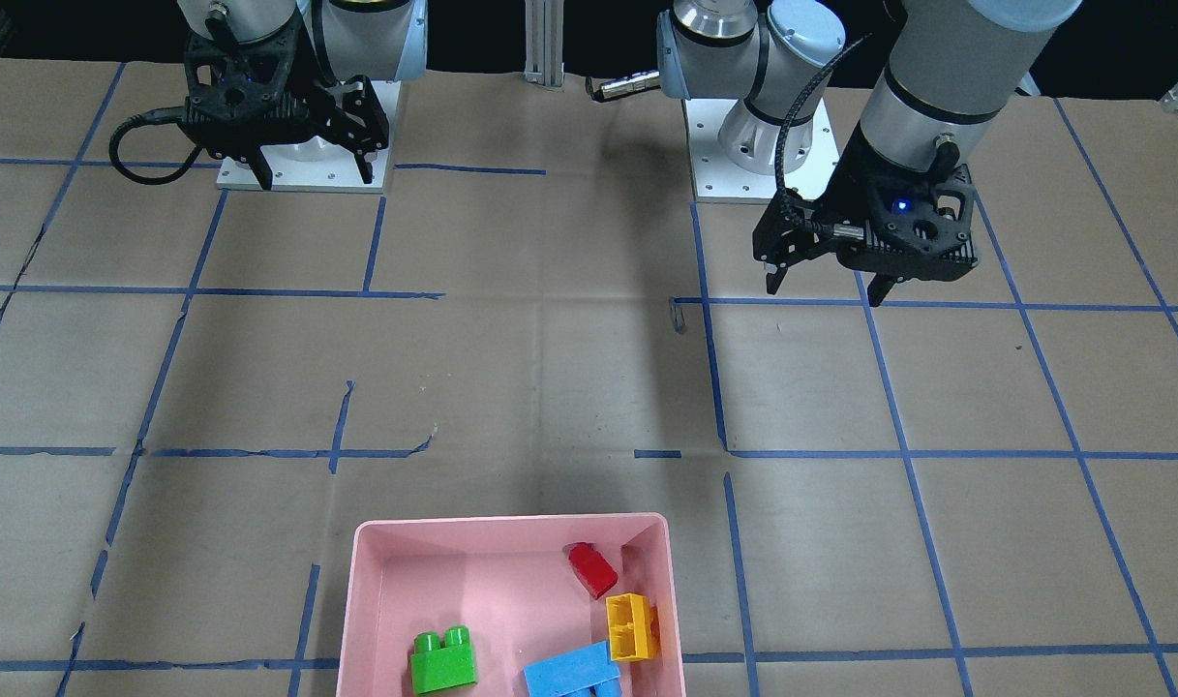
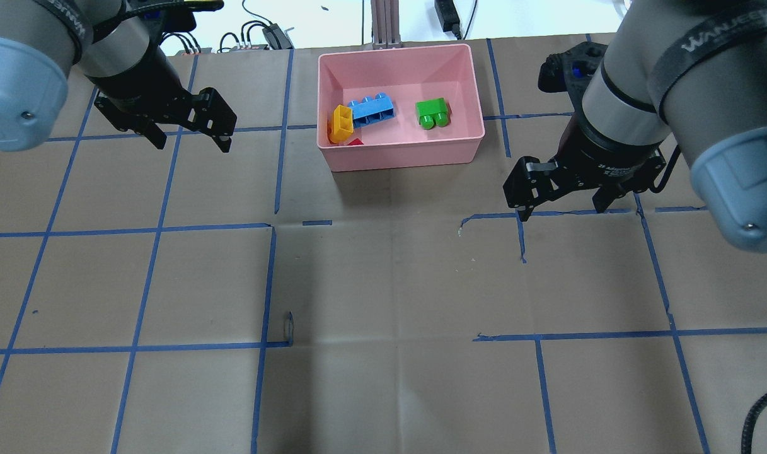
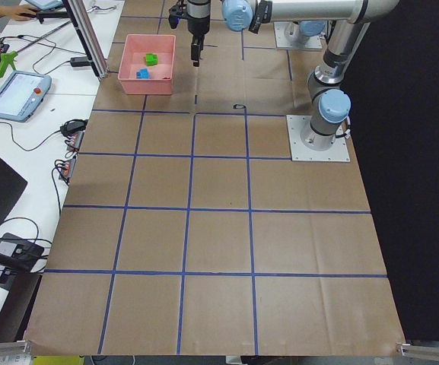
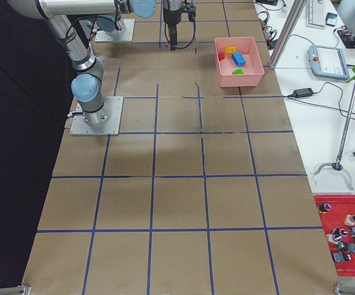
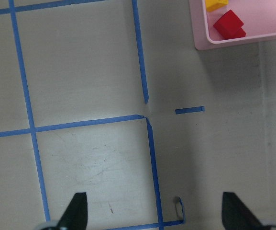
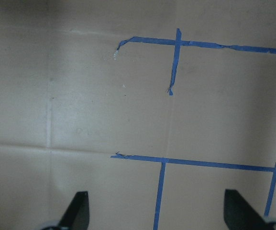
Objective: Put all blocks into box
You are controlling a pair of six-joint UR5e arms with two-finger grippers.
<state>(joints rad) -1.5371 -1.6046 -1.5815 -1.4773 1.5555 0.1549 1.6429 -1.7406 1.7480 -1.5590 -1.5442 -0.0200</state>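
The pink box stands at the table's far middle and holds all four blocks: green, blue, yellow and red, the red one mostly hidden behind the near wall. In the front view they show as green, red, yellow and blue. My left gripper is open and empty, left of the box. My right gripper is open and empty, right of the box and nearer. The left wrist view shows the box corner with the red block.
Brown paper with a blue tape grid covers the table. The two arm bases stand at the robot's side. The right wrist view shows only paper and tape. Benches with cables and a tablet lie beyond the table.
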